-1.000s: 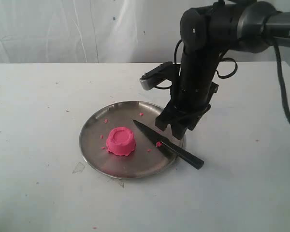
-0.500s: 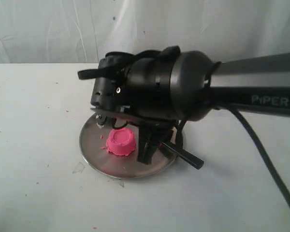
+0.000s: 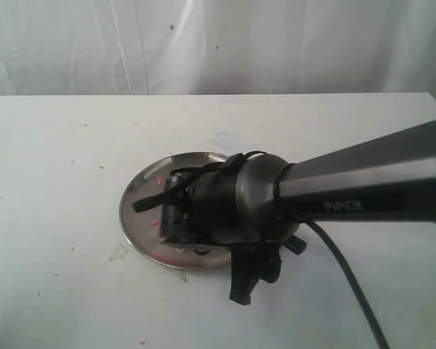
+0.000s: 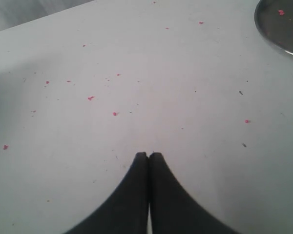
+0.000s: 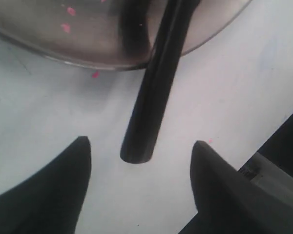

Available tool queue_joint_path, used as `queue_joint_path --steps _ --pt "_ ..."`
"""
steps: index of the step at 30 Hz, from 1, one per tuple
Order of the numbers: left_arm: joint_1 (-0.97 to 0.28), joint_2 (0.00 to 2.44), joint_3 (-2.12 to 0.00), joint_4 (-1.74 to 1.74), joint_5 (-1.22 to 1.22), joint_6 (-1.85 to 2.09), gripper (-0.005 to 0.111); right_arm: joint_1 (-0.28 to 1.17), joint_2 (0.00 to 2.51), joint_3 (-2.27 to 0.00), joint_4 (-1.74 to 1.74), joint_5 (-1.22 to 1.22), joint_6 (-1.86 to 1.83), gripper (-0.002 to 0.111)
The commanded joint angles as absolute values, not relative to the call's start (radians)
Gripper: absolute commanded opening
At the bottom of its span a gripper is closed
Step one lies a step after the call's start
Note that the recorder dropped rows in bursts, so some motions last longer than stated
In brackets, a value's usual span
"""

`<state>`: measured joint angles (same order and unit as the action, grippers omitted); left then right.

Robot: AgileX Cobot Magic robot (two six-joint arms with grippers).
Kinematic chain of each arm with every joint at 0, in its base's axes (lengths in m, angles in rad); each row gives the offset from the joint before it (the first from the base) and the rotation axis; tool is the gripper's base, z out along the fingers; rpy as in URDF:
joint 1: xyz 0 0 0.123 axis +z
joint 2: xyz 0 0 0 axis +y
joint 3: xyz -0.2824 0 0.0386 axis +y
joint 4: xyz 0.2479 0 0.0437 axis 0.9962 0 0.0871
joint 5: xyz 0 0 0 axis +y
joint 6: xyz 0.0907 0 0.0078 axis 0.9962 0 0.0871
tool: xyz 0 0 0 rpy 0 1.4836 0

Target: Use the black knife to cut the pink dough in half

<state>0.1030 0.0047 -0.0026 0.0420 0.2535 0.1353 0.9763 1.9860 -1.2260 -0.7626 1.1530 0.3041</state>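
The pink dough is hidden behind my right arm in the exterior view and shows in neither wrist view. The black knife [image 5: 154, 92] lies with its blade on the round steel plate [image 5: 88, 53] and its handle sticking out over the table. In the exterior view only the handle's end [image 3: 296, 245] peeks out. My right gripper [image 5: 139, 144] is open, its two fingers on either side of the handle's end without touching it; it hangs at the plate's front right [image 3: 247, 282]. My left gripper [image 4: 149, 155] is shut and empty over bare table, away from the plate [image 4: 283, 29].
Tiny pink crumbs [image 4: 90, 98] are scattered over the white table and on the plate [image 5: 66, 27]. The right arm's thick body [image 3: 232, 200] covers most of the plate [image 3: 133, 211]. A white curtain hangs behind the table.
My right arm has swung down and across the plate, now hiding the dough. Its gripper has dropped to the plate's front right, at the end of the knife handle.
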Motion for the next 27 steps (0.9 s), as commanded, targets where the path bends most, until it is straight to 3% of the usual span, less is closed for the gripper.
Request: queue_joint_path --steps 1,27 --pt "0.104 0.0 0.0 0.039 0.255 0.133 0.0 0.976 2.018 -1.219 -0.787 1.138 0.333 0.057" --pt "0.104 0.0 0.0 0.039 0.255 0.133 0.0 0.909 2.097 -1.197 -0.962 1.107 0.45 0.056"
